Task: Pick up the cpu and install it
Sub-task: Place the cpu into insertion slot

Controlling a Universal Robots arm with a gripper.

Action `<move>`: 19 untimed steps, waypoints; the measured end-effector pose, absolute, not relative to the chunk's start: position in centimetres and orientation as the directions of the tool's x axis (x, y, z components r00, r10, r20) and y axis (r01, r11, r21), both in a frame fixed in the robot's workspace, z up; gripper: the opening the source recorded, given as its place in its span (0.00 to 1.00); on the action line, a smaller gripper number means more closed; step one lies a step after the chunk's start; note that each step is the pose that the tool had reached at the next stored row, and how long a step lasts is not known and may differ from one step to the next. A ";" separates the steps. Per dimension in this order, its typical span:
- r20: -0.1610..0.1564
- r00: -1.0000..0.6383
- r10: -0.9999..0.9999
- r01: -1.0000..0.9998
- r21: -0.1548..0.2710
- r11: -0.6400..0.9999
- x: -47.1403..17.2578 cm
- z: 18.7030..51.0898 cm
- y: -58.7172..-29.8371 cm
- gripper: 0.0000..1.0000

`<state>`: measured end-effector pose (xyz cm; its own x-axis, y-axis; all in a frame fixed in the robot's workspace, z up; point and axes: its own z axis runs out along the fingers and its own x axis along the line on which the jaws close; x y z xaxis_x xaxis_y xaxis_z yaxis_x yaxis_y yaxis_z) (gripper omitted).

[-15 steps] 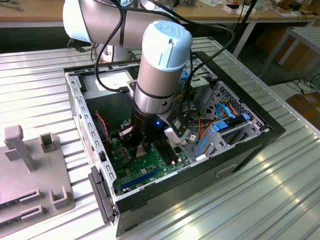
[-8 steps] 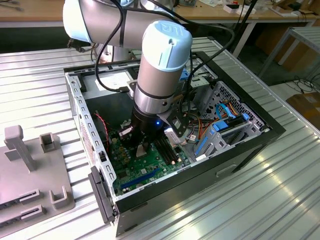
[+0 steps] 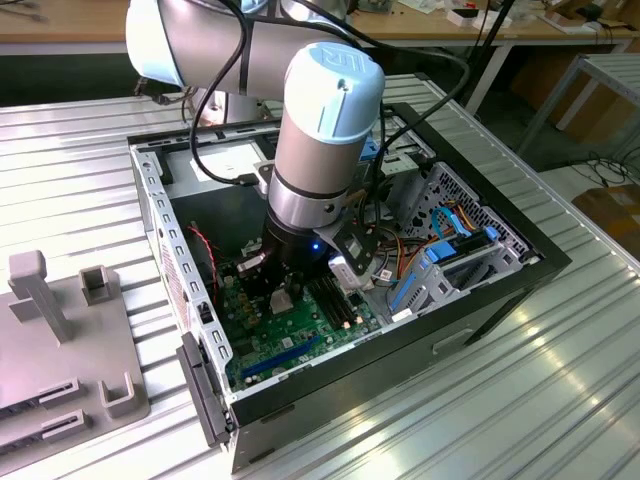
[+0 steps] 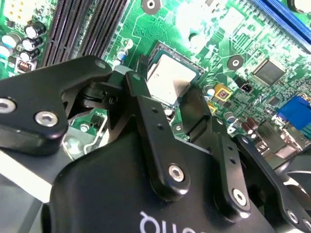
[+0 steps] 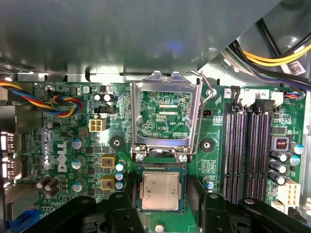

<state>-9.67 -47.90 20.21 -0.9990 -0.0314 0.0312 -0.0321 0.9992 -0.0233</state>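
The cpu [image 5: 160, 191] lies flat in its socket on the green motherboard [image 5: 73, 145], silver-grey top facing up, and in the second wrist view [image 4: 170, 77] it shows partly behind one black finger. The claw [image 5: 162, 196] hangs low over it with its fingers [image 5: 124, 208] spread apart, one on each side of the socket. In the first wrist view a narrow gap shows between each finger and the chip, so the claw is spread wide and holds nothing.

Just beyond the chip, the hollow silver socket frame [image 5: 165, 80] is flipped open on its hinge, with its wire lever [image 5: 201, 116] raised beside it. The long black memory slots [image 5: 248, 150] run alongside the socket. On the socket's other side, a bundle of coloured wires [image 5: 58, 104] crosses the board's edge.

In the exterior view, the arm [image 3: 320, 130] reaches straight down into the open computer case [image 3: 480, 300], which lies on its side on a ribbed metal surface [image 3: 500, 420]. A grey fixture [image 3: 60, 350] sits on the surface at the exterior view's left, well apart from the case.
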 end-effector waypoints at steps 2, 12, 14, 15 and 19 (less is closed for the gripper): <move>0.029 -0.999 -0.031 -0.032 -0.023 0.999 -9.7 20.8 -47.9 0.54; 0.019 -0.999 -0.031 -0.032 -0.024 0.999 -9.7 21.7 -47.8 0.33; 0.019 -0.999 -0.031 -0.032 -0.024 0.999 -9.7 21.7 -47.8 0.22; 0.019 -0.999 -0.031 -0.032 -0.024 0.999 -9.7 21.7 -47.8 0.22; 0.019 -0.999 -0.031 -0.032 -0.024 0.999 -9.7 21.7 -47.8 0.11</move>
